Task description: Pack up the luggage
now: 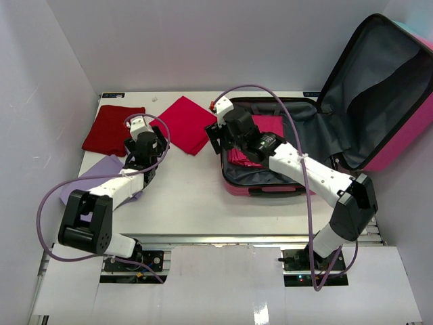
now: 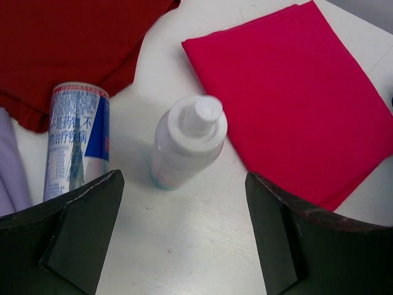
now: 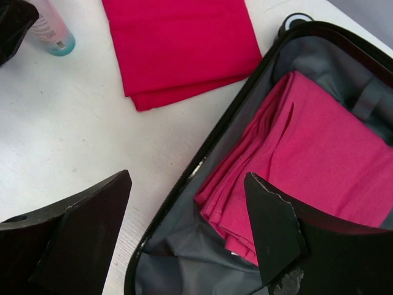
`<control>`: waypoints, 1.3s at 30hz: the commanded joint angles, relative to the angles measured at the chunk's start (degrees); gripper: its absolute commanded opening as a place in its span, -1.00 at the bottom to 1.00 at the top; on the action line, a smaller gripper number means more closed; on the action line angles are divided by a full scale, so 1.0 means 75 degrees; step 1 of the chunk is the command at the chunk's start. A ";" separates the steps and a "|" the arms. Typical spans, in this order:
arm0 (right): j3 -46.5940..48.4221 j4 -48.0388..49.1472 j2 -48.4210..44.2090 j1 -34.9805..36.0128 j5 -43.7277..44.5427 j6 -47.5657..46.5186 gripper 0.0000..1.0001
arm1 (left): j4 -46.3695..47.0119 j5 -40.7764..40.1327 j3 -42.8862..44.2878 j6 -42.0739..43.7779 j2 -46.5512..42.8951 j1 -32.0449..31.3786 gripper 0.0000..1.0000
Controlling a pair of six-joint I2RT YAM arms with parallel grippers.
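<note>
The luggage point(image 1: 265, 190) lies open at the right, its grey-lined lid point(image 1: 379, 88) raised. A folded pink garment point(image 3: 331, 153) lies in its base point(image 3: 202, 258). My right gripper point(image 1: 220, 139) hangs open and empty over the base's left rim point(image 3: 187, 177). A folded crimson cloth point(image 1: 184, 124) lies on the table left of the luggage. My left gripper point(image 1: 144, 139) is open and empty above a white bottle point(image 2: 187, 141) and a blue-and-white can point(image 2: 77, 138), both on the table ahead of its fingers point(image 2: 183, 178).
A dark red cloth point(image 1: 111, 130) lies at the back left and a lavender cloth point(image 1: 95, 172) under the left arm. White walls enclose the table on the left, back and right. The raised lid leans against the right wall.
</note>
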 commanded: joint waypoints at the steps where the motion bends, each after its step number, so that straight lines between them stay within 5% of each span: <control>1: -0.0454 0.0840 -0.0610 -0.0036 0.0454 -0.0196 0.63 | 0.0685 -0.0282 0.0511 0.0517 0.0574 0.0008 0.83; 20: -0.1385 0.1159 -0.1869 -0.0326 0.0651 -0.0130 0.65 | 0.1195 -0.0411 0.0991 0.1004 0.1749 0.0010 0.54; 23: -0.1392 0.1135 -0.1988 -0.0336 0.0695 -0.0113 0.65 | 0.1128 -0.0048 0.0940 0.0944 0.1671 0.0008 0.22; 28: -0.1063 0.0730 -0.2248 -0.0336 0.0683 0.0055 0.66 | 0.0697 0.0117 0.0665 0.0710 0.1021 0.0008 -0.73; 30: -0.0878 0.0481 -0.2379 -0.0346 0.0733 0.0074 0.65 | 0.0239 0.0150 0.0671 0.0674 0.0718 0.0008 -0.94; 34: -0.0744 0.0082 -0.2800 -0.0339 0.1340 0.0361 0.65 | -0.0395 0.0155 0.0919 0.0824 -0.0257 -0.0361 -1.00; 39: -0.0825 -0.0503 -0.3654 -0.0554 0.2774 0.0615 0.65 | -0.1016 0.0131 0.1737 0.1288 -0.0957 -0.1817 -1.00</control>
